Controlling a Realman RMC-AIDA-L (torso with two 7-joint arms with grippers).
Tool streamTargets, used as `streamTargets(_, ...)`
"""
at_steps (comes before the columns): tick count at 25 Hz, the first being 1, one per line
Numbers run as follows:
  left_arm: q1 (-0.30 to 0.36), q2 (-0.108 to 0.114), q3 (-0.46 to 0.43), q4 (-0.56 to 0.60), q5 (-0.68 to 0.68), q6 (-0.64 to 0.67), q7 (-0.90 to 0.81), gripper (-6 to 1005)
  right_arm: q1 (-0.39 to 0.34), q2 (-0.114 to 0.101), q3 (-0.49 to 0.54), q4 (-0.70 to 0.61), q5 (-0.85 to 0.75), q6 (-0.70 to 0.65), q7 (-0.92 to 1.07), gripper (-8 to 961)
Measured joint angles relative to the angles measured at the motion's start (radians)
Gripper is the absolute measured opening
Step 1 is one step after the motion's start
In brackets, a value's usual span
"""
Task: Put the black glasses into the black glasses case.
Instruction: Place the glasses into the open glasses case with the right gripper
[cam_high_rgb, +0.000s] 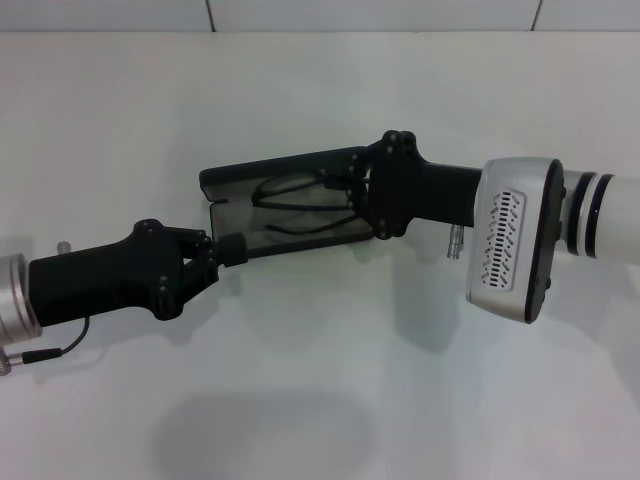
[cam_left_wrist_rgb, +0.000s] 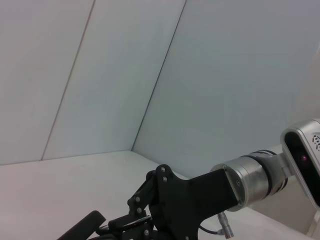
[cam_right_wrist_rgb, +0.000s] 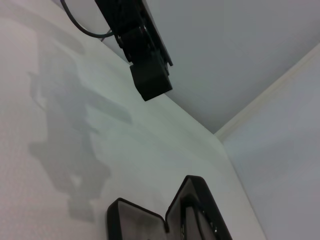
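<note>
The black glasses are seen held over the open black glasses case on the white tabletop. They are gripped by the right claw; the left claw is shut and empty near the case.

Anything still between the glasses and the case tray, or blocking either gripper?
Nothing visible. In the head view the black glasses are still held over the open black glasses case. The right gripper is over the case's right end at the glasses; the left gripper sits at the case's near left edge.
</note>
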Motion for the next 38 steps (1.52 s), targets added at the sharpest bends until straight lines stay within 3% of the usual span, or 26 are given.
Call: streamTargets(38,0.003,-0.011,0.000,-0.007,0.004,0.000,0.000,4,0.062,0.000,-0.051,0.012,0.004,0.053,-0.002,107)
